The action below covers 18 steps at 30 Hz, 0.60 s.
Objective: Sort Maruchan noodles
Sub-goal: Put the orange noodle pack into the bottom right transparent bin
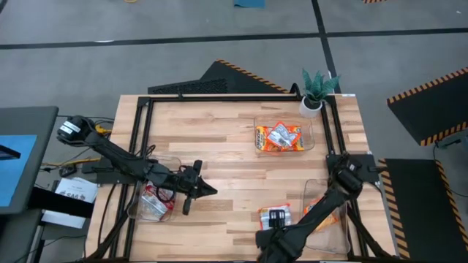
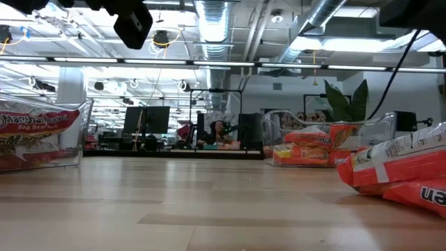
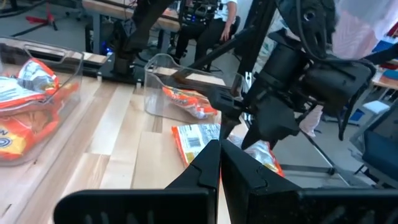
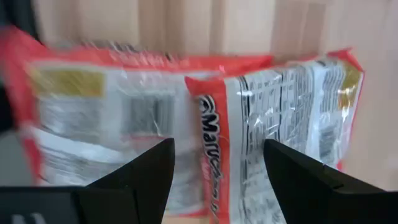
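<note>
Pale wood boards form the counter [image 1: 219, 139], where we count three clear bins: one at far right [image 1: 307, 139] holding orange-yellow packets [image 1: 278, 136], one at near left [image 1: 170, 162] with red-and-white packets [image 1: 154, 201], one at near right [image 1: 338, 228]. Two white-and-red packets [image 4: 186, 130] lie loose on the near edge; the right pincer [image 4: 217, 155] hangs just over them, spread wide and empty. The left pincer [image 1: 196, 188] hovers mid-counter, closed and holding nothing. A potted plant [image 1: 316, 90] stands at the far right corner.
</note>
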Each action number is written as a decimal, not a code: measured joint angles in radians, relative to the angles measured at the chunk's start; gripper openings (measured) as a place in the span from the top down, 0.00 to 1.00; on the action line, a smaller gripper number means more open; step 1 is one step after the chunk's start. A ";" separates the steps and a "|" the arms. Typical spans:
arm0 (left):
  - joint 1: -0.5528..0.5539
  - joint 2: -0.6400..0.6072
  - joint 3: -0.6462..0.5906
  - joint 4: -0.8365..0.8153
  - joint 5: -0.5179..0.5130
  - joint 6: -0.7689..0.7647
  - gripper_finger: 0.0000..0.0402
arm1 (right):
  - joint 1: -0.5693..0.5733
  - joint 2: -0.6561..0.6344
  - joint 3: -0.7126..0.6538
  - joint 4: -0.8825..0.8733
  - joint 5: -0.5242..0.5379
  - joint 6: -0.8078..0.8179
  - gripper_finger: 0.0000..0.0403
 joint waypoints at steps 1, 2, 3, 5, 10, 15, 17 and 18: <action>-0.004 0.000 0.000 -0.001 -0.001 0.000 1.00 | -0.006 0.015 0.016 -0.010 0.002 -0.011 0.33; -0.007 0.000 0.000 -0.002 -0.004 0.000 1.00 | -0.007 0.020 0.024 -0.014 0.004 -0.022 0.33; -0.010 0.000 0.000 -0.002 -0.004 0.000 1.00 | -0.009 0.019 0.026 -0.014 0.004 -0.028 0.33; -0.015 0.000 0.000 -0.010 -0.003 0.002 1.00 | -0.013 0.017 0.025 -0.007 0.007 -0.026 0.33; -0.022 0.000 0.000 -0.012 -0.004 0.001 1.00 | -0.029 0.018 0.018 -0.025 0.091 0.011 0.34; -0.023 0.000 0.000 -0.012 -0.004 0.000 1.00 | -0.040 0.018 0.019 -0.022 0.102 0.012 0.49; -0.023 0.000 0.000 -0.015 -0.004 0.000 1.00 | -0.040 0.018 0.019 -0.023 0.107 0.013 0.61; -0.023 0.000 0.000 -0.017 -0.004 0.000 1.00 | -0.039 0.018 0.018 -0.022 0.107 0.013 0.68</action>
